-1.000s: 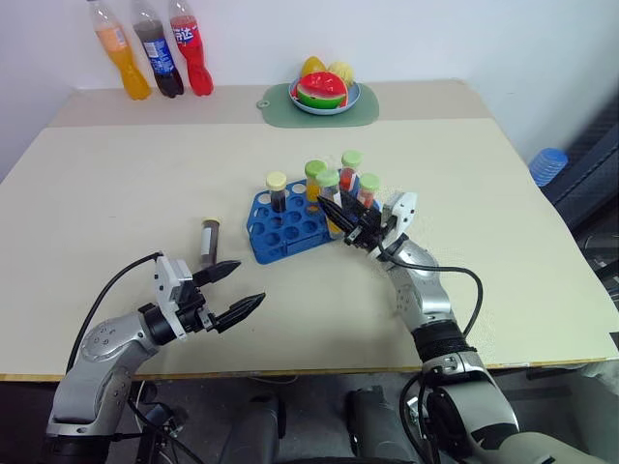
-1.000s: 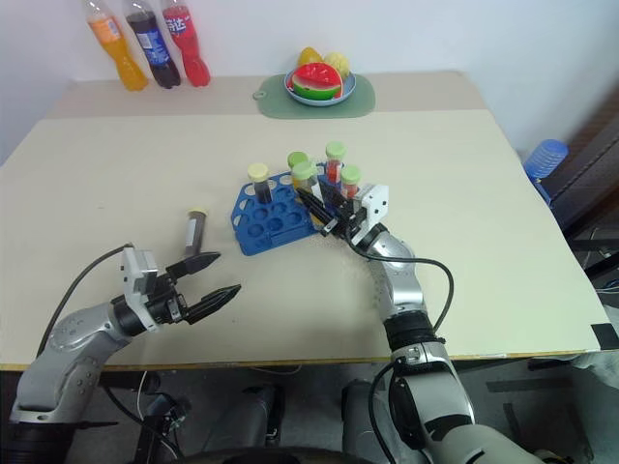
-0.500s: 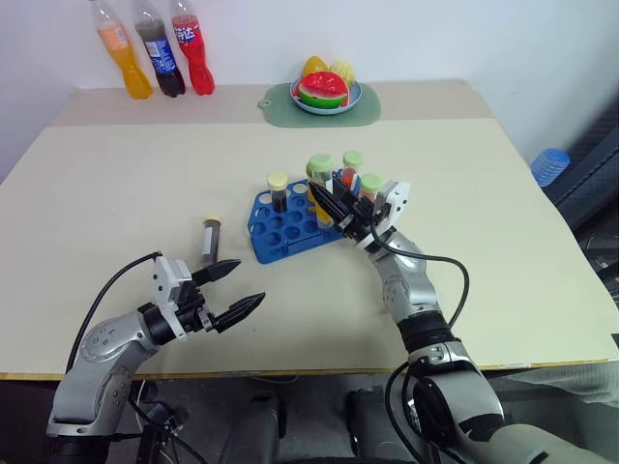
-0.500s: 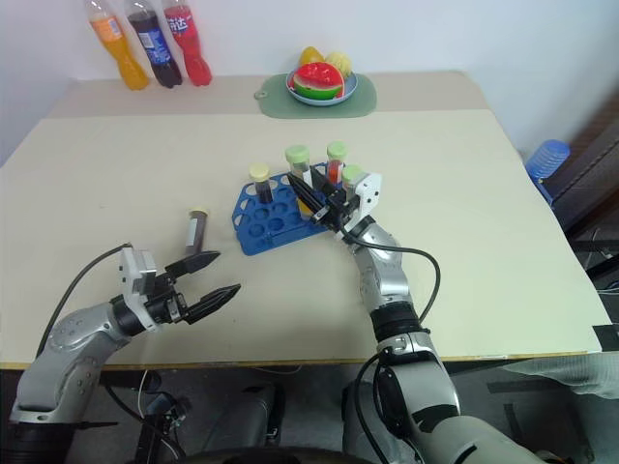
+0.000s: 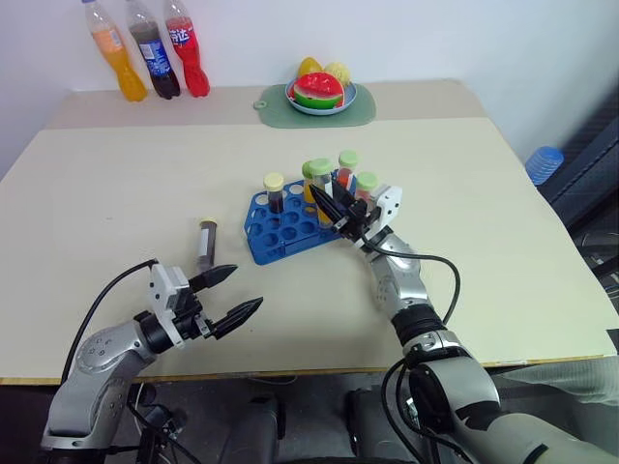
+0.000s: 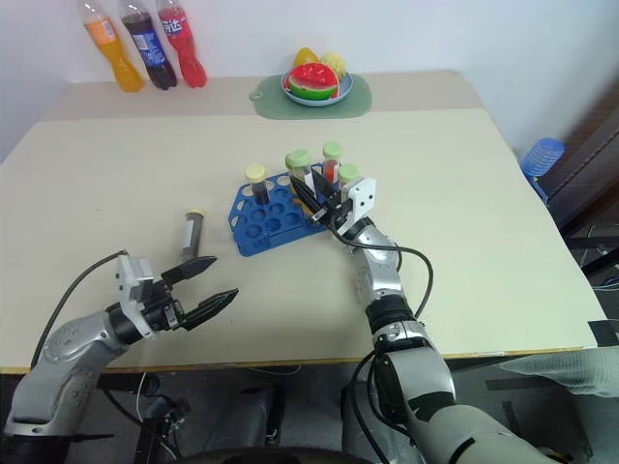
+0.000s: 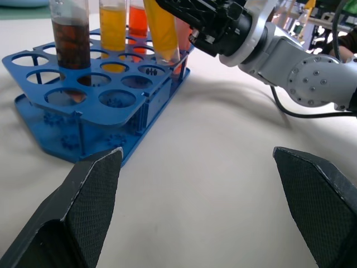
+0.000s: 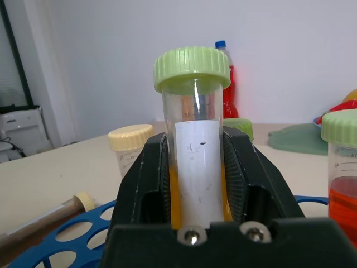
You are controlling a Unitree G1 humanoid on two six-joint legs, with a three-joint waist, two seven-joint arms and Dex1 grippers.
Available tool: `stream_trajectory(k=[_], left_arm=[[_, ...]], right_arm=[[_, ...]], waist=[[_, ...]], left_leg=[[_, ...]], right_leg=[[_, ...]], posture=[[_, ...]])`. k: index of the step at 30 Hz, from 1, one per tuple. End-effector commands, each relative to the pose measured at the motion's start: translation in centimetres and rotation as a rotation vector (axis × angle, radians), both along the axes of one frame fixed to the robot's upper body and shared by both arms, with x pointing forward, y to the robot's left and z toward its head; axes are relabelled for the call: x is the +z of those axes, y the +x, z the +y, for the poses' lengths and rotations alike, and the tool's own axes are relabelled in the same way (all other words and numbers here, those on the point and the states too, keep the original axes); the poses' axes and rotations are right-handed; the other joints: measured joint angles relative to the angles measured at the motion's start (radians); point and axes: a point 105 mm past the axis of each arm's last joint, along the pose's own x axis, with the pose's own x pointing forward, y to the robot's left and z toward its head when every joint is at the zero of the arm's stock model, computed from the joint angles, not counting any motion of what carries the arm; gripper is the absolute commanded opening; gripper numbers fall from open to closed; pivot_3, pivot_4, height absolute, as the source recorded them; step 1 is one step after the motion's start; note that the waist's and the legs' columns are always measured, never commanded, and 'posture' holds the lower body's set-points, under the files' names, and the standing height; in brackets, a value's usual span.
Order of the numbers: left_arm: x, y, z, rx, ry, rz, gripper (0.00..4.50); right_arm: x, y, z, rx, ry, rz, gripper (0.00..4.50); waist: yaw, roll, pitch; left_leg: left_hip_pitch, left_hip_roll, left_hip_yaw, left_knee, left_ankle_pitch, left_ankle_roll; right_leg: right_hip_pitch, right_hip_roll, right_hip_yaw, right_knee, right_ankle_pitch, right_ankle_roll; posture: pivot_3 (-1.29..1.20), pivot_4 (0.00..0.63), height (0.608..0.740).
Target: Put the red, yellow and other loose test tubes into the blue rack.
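The blue rack (image 5: pixel 282 224) sits mid-table with several capped tubes standing in it, among them a brown one (image 5: pixel 276 191) and a red-orange one (image 5: pixel 346 168). My right gripper (image 5: pixel 336 203) is shut on a yellow test tube with a green cap (image 8: pixel 196 139), held upright over the rack's right side. Its lower end (image 7: pixel 165 50) is at a hole in the grid. A dark brown loose test tube (image 5: pixel 205 246) lies flat on the table left of the rack. My left gripper (image 5: pixel 235 292) hangs open and empty, nearer than that tube.
Three soda bottles (image 5: pixel 155 58) stand at the table's far left corner. A fruit plate (image 5: pixel 321 93) on a pale green mat (image 5: pixel 360 112) is at the far middle. A blue object (image 5: pixel 544 164) sits beyond the table's right edge.
My right gripper has carried the yellow tube a little farther and leftward, over the rack. The left gripper stays open in the same spot. The brown tube has not moved.
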Motion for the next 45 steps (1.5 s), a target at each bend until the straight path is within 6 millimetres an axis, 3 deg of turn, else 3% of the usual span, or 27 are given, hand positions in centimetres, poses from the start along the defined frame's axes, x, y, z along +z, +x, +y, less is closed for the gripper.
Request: stream_trajectory(k=[1, 10, 17, 21, 25, 29, 32, 39, 45], left_arm=[[1.2, 0.0, 0.0, 0.009, 0.005, -0.050, 4.50], [1.5, 0.4, -0.5, 0.039, -0.046, -0.061, 4.50], [3.0, 1.6, 0.1, 0.124, -0.150, -0.066, 4.50], [4.1, 3.9, 2.1, 0.374, -0.150, -0.086, 4.50], [5.0, 5.0, 3.4, 0.562, -0.129, -0.029, 4.50], [4.9, 6.6, 4.5, 0.756, -0.048, 0.231, 4.50], [5.1, 8.2, 4.5, 0.807, -0.027, 0.443, 4.50], [5.4, 11.5, 5.0, 0.867, 0.010, 0.710, 4.50], [4.1, 12.9, 4.3, 0.847, 0.111, 0.898, 4.50]], right_arm=[[-1.8, 0.6, -0.3, -0.047, -0.024, 0.073, 0.83], [-1.9, 0.9, -0.9, -0.020, -0.007, 0.087, 0.83], [-0.4, -0.8, -1.2, 0.028, -0.107, -0.070, 4.21], [0.1, -2.8, -2.4, 0.082, -0.212, -0.128, 4.21], [-0.7, -5.9, -3.9, 0.198, -0.340, -0.091, 4.21], [-1.5, -9.2, -7.5, 0.278, -0.492, 0.001, 4.21], [-1.4, -10.8, -9.5, 0.312, -0.562, 0.057, 4.21], [0.0, -11.8, -10.3, 0.333, -0.616, 0.071, 4.21], [0.0, -12.0, -10.1, 0.328, -0.630, 0.063, 4.21]], waist=[[-0.001, 0.000, 0.000], [-0.001, 0.000, -0.001], [-0.004, 0.002, 0.000], [0.003, 0.002, 0.000], [0.008, 0.001, 0.000], [0.022, 0.001, 0.001], [0.026, 0.000, 0.002], [0.019, -0.004, 0.003], [0.033, -0.005, 0.004]], left_leg=[[0.000, 0.000, 0.000, 0.000, 0.000, 0.000], [0.002, 0.000, 0.000, 0.000, 0.001, -0.001], [0.000, 0.000, 0.000, 0.000, 0.001, -0.001], [-0.001, 0.000, 0.000, -0.001, 0.001, -0.001], [-0.001, -0.001, -0.001, 0.000, 0.001, -0.001], [-0.001, -0.001, -0.001, 0.001, 0.001, -0.001], [-0.001, -0.001, -0.001, 0.003, 0.001, -0.001], [0.000, -0.001, -0.001, 0.002, 0.001, -0.001], [-0.001, -0.002, -0.002, 0.003, 0.002, -0.003]], right_leg=[[0.000, 0.000, 0.000, 0.000, 0.000, 0.000], [0.002, 0.000, 0.000, 0.000, 0.000, 0.000], [0.000, 0.000, 0.000, 0.000, 0.000, 0.000], [-0.002, 0.000, 0.000, 0.000, 0.000, 0.000], [-0.001, 0.000, 0.000, 0.000, 0.000, 0.000], [0.000, 0.000, 0.000, 0.000, 0.000, 0.000], [0.001, 0.000, -0.001, 0.000, 0.000, 0.001], [0.003, 0.002, -0.003, 0.000, 0.000, 0.001], [0.001, 0.000, -0.002, 0.000, 0.000, 0.001]], posture=[[0.00, 0.150, 0.740], [0.00, 0.150, 0.740], [0.00, 0.150, 0.740], [0.00, 0.150, 0.740], [0.00, 0.150, 0.740], [0.00, 0.150, 0.740], [0.00, 0.150, 0.740], [0.00, 0.150, 0.740], [0.00, 0.150, 0.740]])
